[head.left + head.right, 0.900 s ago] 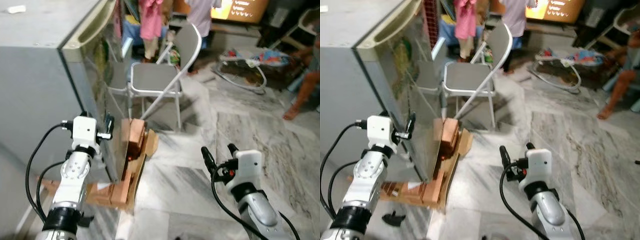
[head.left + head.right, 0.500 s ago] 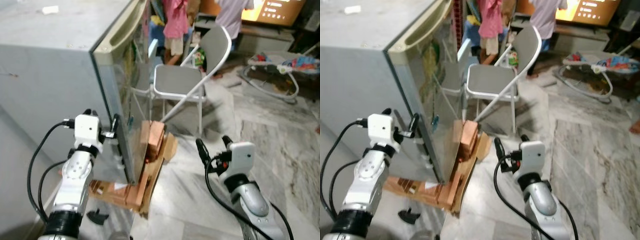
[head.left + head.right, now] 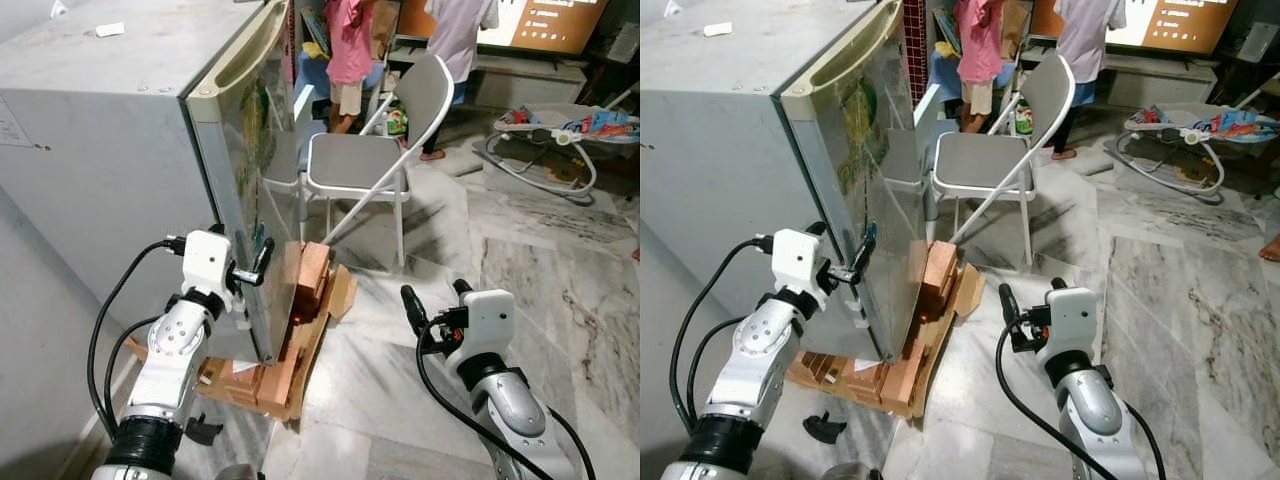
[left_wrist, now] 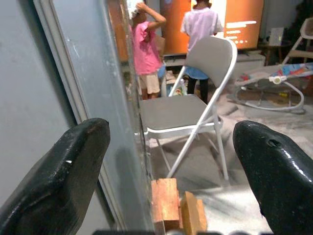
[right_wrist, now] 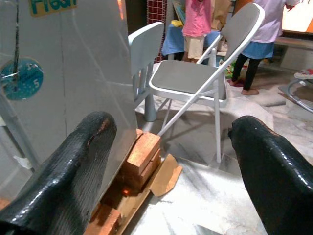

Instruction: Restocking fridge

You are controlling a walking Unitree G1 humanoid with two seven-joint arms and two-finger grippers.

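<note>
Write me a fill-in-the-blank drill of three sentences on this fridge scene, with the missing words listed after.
1. The left gripper reaches to the edge of the fridge door with its fingers ____.
2. The fridge stands raised on a stack of ____.
3. Beyond the fridge stands a grey folding ____.
The right gripper hangs over the marble floor, fingers open.

Missing words: open; bricks; chair

A lived-in home: fridge (image 3: 120,150), folding chair (image 3: 375,140), baby bouncer (image 3: 555,135), glowing television (image 3: 545,22), marble floor (image 3: 520,270).
</note>
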